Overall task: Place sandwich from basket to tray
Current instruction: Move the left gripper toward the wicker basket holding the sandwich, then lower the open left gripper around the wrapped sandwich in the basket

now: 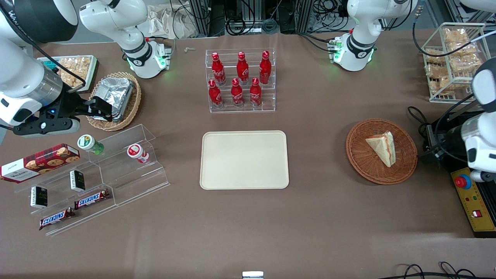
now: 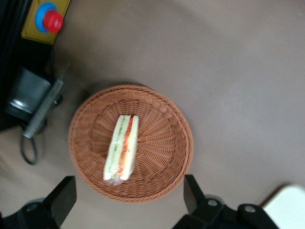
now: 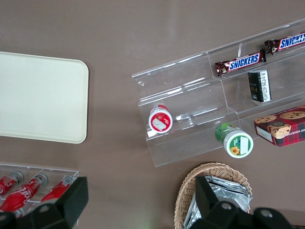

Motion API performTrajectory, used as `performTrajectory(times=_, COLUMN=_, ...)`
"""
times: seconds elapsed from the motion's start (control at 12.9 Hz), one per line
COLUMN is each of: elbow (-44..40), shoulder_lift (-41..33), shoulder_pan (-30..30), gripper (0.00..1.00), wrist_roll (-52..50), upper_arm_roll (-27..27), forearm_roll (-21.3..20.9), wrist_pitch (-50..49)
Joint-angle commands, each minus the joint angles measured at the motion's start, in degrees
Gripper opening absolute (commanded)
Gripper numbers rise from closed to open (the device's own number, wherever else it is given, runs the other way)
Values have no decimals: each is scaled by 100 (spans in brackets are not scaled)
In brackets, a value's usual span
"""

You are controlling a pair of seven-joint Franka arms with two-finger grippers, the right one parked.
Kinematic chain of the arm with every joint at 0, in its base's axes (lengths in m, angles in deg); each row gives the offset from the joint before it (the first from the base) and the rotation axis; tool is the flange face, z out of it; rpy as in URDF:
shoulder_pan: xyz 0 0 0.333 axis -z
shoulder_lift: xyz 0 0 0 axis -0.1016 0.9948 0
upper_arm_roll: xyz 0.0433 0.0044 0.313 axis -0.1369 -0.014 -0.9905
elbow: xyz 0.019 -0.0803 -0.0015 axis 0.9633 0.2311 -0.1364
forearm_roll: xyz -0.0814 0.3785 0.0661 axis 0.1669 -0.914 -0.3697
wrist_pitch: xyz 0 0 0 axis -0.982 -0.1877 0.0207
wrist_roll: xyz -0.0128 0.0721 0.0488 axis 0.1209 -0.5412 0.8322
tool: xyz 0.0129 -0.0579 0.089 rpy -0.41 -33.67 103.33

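Observation:
The sandwich, a white-bread wedge with red and green filling, lies in the reddish-brown wicker basket toward the working arm's end of the table. In the left wrist view the sandwich rests on its side in the middle of the basket. My gripper hangs above the basket's edge, open wide, with nothing between its fingers. In the front view the gripper sits beside the basket, toward the table's end. The cream tray lies bare at the table's middle, and a corner of the tray shows at the wrist.
A clear rack of red bottles stands farther from the front camera than the tray. Acrylic shelves with snacks and a tan basket with foil lie toward the parked arm's end. A yellow emergency-stop box and cables sit beside the basket.

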Motion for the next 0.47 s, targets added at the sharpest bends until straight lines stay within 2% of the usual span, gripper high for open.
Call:
performTrajectory(times=0.0, elbow=1134, shoulder_lift=-417, shoulder_pan=20, gripper=100, wrist_roll=-787, upper_arm_roll=38, forearm_roll=-230, wrist_pitch=660)
performTrajectory(times=0.39, elbow=2435, shoulder_lift=-425, shoulder_pan=3, gripper=100, wrist_roll=-956, upper_arm_roll=39, forearm_roll=-231, wrist_pitch=1609)
